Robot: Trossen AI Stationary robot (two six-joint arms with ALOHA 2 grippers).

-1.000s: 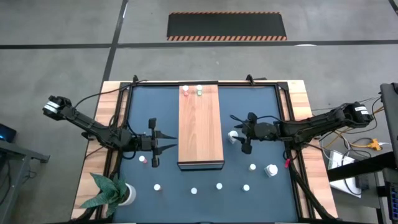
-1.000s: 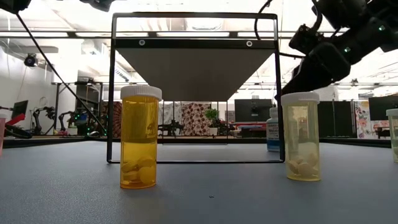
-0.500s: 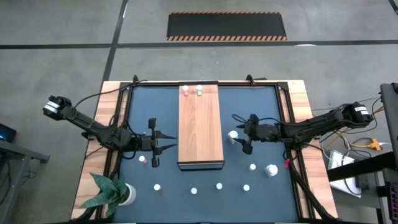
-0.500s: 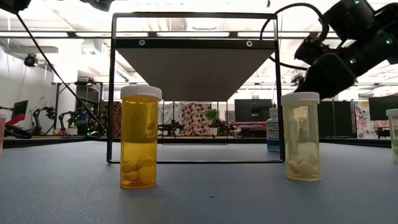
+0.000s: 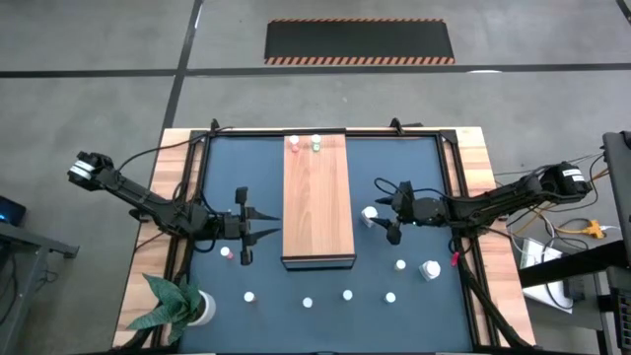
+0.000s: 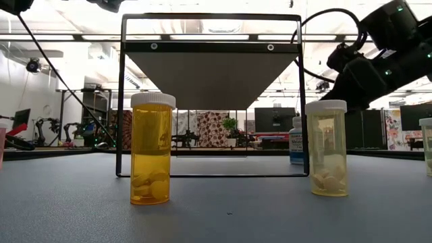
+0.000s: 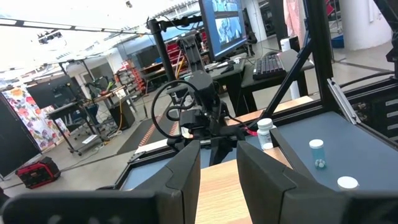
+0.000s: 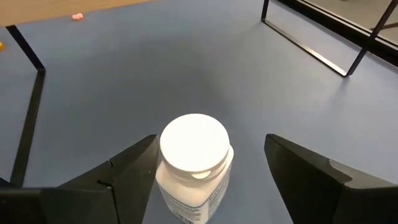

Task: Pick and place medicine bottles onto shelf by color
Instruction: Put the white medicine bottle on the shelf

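The right pincer stood spread wide around a white-capped bottle beside the shelf, gripping nothing. The left pincer hung near the shelf's other side, fingers partly apart, empty.

Right gripper has barely moved, still beside the shelf. White-capped bottle now sits just ahead of the fingertips, between the spread fingers in the wrist view, apparently untouched. In the low view the arm has moved a little down and right.

Wooden shelf mid-table, white-capped medicine bottles upright around
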